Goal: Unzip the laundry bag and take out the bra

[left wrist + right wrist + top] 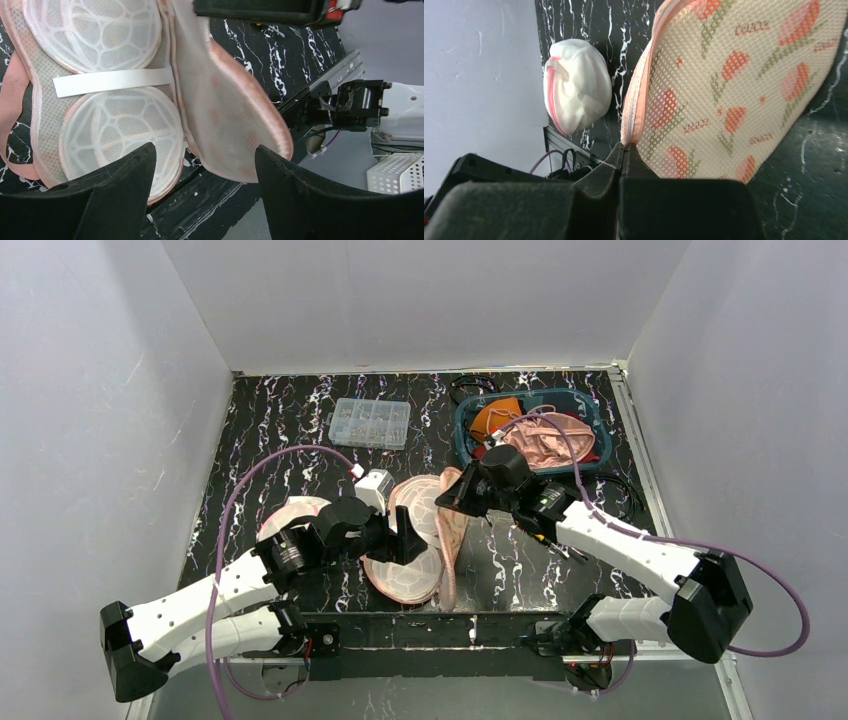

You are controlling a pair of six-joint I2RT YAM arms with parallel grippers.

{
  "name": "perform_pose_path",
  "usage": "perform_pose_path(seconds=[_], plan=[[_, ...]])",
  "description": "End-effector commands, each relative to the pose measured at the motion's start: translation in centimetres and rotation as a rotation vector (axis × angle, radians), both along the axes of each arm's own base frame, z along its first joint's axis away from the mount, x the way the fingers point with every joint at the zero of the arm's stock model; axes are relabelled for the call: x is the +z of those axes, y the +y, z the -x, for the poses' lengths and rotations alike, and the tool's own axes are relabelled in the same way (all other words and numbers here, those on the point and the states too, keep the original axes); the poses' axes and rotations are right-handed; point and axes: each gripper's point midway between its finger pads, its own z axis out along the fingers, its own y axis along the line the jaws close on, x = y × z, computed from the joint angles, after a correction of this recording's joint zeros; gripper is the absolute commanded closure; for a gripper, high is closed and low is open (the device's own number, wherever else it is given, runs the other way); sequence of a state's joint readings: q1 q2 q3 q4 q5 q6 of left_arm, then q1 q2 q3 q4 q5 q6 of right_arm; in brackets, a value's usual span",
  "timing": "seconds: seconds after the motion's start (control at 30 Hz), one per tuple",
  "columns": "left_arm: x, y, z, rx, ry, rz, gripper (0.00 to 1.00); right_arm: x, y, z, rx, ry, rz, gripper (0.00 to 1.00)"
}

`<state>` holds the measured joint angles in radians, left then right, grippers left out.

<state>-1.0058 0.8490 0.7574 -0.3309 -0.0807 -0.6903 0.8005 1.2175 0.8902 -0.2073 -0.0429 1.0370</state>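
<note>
The laundry bag (pixel 405 578) lies open mid-table, pink-edged mesh with floral print. In the left wrist view its inside (pixel 107 127) shows two white dome frames and a white strap (pixel 112 82); no bra is plain to see there. My right gripper (pixel 452 502) is shut on the pink zipper edge of the raised flap (pixel 450 535), seen close in the right wrist view (pixel 624 147) with the printed flap (pixel 724 90) above it. My left gripper (pixel 405 540) is open and empty just above the bag's near end (pixel 202 150), beside the flap (pixel 230 120).
A white rounded cloth item with pink trim (pixel 295 515) lies left of the bag, also in the right wrist view (pixel 576 92). A teal basket of clothes (pixel 462 430) stands back right. A clear compartment box (pixel 370 423) sits at the back. Black cables (pixel 615 490) lie at the right.
</note>
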Motion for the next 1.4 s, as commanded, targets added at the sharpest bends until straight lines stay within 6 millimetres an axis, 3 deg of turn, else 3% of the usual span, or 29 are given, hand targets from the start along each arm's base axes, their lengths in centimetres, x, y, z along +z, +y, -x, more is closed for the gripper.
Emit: perform_pose_path(seconds=[0.0, 0.27, 0.6, 0.9, 0.97, 1.03, 1.17, 1.23, 1.37], plan=[[2.2, -0.5, -0.3, 0.009, -0.032, 0.064, 0.29, 2.8, 2.5, -2.3, -0.103, -0.068, -0.097, 0.99], [0.8, 0.2, -0.6, 0.049, -0.016, 0.021, 0.29, 0.9, 4.6, -3.3, -0.187, -0.038, -0.098, 0.99], [0.4, 4.7, -0.3, 0.192, -0.033, 0.005, 0.3, -1.7, 6.7, -4.8, -0.288, -0.012, -0.11, 0.99], [-1.2, 8.5, 0.3, 0.295, -0.022, -0.04, 0.3, -3.8, 9.1, -6.5, -0.305, -0.027, -0.064, 0.99], [-1.4, 9.3, 0.5, 0.309, -0.021, -0.047, 0.31, -3.7, 10.0, -6.6, -0.253, -0.053, -0.055, 0.85], [-1.7, 10.1, 0.6, 0.333, -0.016, -0.059, 0.31, -3.5, 11.0, -6.4, -0.193, -0.066, -0.048, 0.6], [-1.9, 10.7, 0.8, 0.348, -0.02, -0.061, 0.31, -3.0, 12.0, -5.8, -0.091, -0.091, -0.015, 0.32], [-2.0, 10.8, 0.8, 0.345, -0.022, -0.07, 0.31, -2.3, 11.9, -5.5, -0.046, -0.125, 0.003, 0.21], [-2.1, 10.5, 0.6, 0.324, -0.026, -0.107, 0.31, 0.3, 9.6, -4.2, 0.041, -0.237, 0.074, 0.13]])
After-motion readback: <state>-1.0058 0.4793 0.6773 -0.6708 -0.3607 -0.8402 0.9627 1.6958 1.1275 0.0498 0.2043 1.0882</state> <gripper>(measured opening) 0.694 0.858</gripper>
